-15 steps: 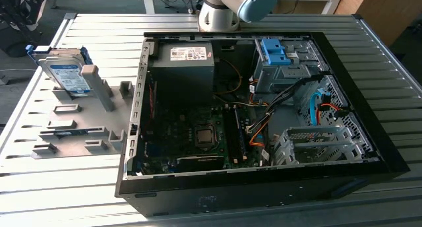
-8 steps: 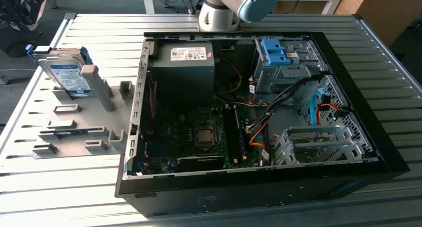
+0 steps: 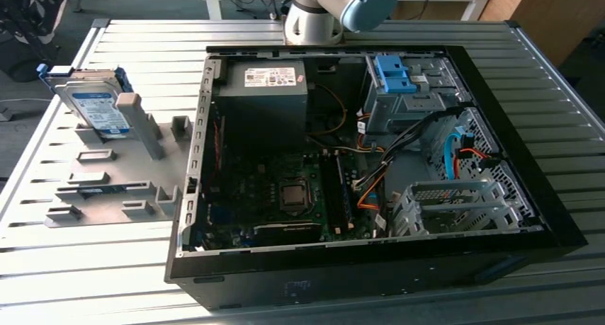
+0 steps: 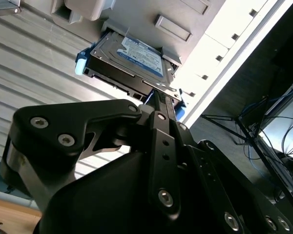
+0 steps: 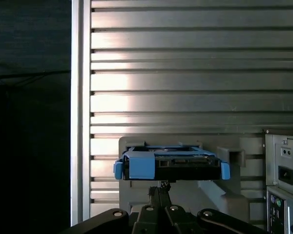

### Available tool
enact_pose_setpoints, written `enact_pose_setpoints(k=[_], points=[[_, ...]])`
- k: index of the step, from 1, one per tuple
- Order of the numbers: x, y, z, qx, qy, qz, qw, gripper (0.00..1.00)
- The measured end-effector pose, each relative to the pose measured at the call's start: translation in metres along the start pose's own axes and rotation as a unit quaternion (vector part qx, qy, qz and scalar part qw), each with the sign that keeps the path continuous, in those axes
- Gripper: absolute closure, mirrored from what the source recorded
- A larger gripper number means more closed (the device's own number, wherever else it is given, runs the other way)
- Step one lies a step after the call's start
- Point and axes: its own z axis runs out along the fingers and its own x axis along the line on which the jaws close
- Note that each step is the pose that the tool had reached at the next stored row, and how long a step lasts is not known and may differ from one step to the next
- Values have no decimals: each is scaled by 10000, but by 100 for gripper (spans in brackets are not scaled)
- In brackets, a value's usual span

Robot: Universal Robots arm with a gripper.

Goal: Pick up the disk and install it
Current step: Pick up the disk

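Observation:
The disk (image 3: pixel 95 105), a silver drive with a white-and-blue label in a blue frame, leans tilted against a post of the grey fixture (image 3: pixel 118 187) at the exterior view's left. In both wrist views my gripper (image 4: pixel 158 97) (image 5: pixel 159 189) points at the disk (image 4: pixel 132 61) (image 5: pixel 171 165) from a short distance, apart from it. Its fingers are shut together with nothing between them. The arm's base and shoulder show at the table's far side.
An open black computer case (image 3: pixel 529 219) lies on the slatted metal table (image 3: pixel 104 268). Inside it are a grey power-supply box (image 3: pixel 265 91), a motherboard, cables and a drive cage with a bare blue bracket (image 3: pixel 395 76). The case's rear panel (image 5: pixel 283 170) stands beside the fixture.

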Motion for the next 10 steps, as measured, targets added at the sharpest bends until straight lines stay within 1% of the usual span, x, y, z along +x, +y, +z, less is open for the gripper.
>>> enact_pose_setpoints(k=[2,5,7,10], points=[[0,0,1,2,6,-148,9999,89],[0,0,3,5,18,-419,9991,89],[0,0,4,7,26,-604,9982,89],[0,0,5,9,37,-865,9962,89]])
